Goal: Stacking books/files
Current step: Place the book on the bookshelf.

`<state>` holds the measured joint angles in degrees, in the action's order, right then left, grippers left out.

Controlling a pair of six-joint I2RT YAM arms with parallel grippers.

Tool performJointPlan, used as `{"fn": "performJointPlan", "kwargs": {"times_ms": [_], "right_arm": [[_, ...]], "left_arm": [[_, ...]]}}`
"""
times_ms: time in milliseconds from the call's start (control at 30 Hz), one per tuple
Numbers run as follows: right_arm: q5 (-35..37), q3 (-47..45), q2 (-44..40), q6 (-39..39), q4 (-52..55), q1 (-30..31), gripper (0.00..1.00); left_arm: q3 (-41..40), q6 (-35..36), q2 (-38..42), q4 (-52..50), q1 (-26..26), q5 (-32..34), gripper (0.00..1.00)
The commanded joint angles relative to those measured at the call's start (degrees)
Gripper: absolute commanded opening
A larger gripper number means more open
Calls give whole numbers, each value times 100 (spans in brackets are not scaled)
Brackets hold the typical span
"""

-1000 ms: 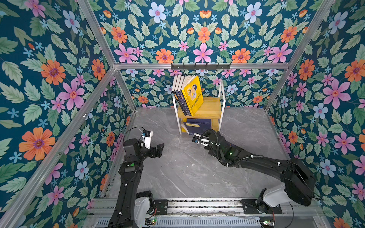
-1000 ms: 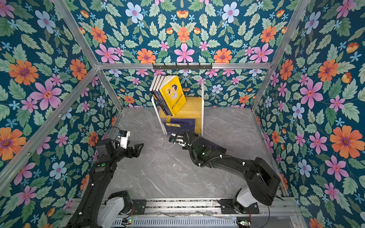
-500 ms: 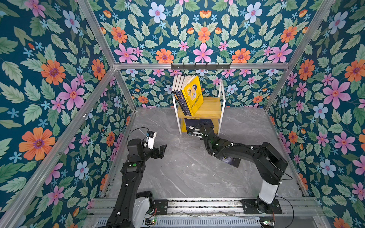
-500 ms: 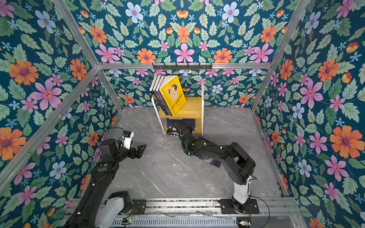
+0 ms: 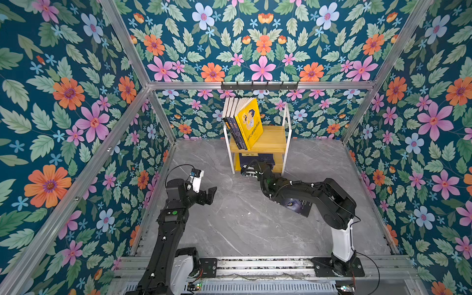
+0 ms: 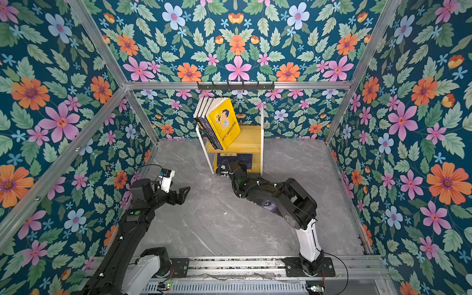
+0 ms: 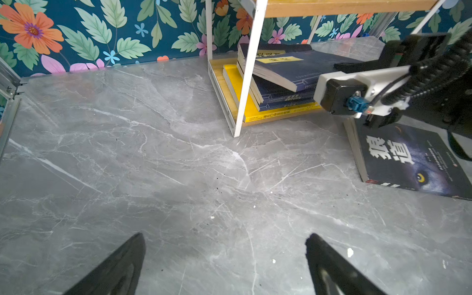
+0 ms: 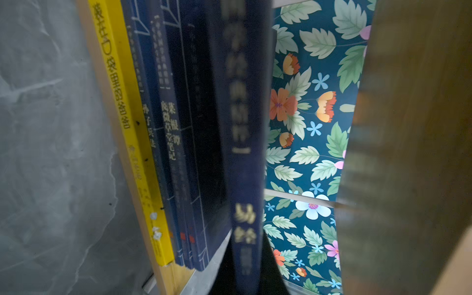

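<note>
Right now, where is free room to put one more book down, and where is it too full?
Free: the grey floor between the left end effector and the wolf book; also the upper shelf board beside the leaning yellow book. Crowded: the lower shelf, filled by a flat stack and the right end effector gripping a navy book.

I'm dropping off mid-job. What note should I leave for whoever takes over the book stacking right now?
The left claw is open and empty, hovering over the floor.
The right claw is shut on a navy book, which rests tilted on the pile in the bottom of the rack.
Done: a row of books stands leaning on the upper shelf. The pile lies flat with a yellow book at the bottom.
Left: probably release and square the navy book, then shelve the wolf book lying on the floor under the right arm.
</note>
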<state>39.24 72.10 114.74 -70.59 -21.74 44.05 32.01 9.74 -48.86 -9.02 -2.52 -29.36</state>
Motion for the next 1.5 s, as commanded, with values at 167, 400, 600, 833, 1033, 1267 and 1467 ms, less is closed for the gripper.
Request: {"fn": "performJointPlan", "kwargs": {"times_ms": [167, 400, 600, 833, 1033, 1267, 1467], "right_arm": [[-418, 171, -120, 720, 1504, -28, 5], [-557, 550, -14, 1234, 2402, -63, 17], [-670, 966, 54, 1519, 2947, -170, 4], [-880, 1255, 252, 1329, 2940, -324, 2], [-1075, 1524, 428, 1142, 3043, -415, 5], [-1323, 1783, 514, 1170, 3395, -406, 20], [-1470, 1900, 430, 1276, 3928, -394, 43]], "left_arm": [[42, 77, 8, 26, 7, 30, 100], [28, 53, 26, 45, 15, 33, 100], [5, 49, 45, 27, 25, 1, 100], [37, 71, 72, -19, 42, 36, 100], [-3, 77, 96, 4, 85, 16, 100], [-19, 120, 149, -29, 77, 15, 100], [-44, 135, 190, 4, 85, 12, 100]]}}
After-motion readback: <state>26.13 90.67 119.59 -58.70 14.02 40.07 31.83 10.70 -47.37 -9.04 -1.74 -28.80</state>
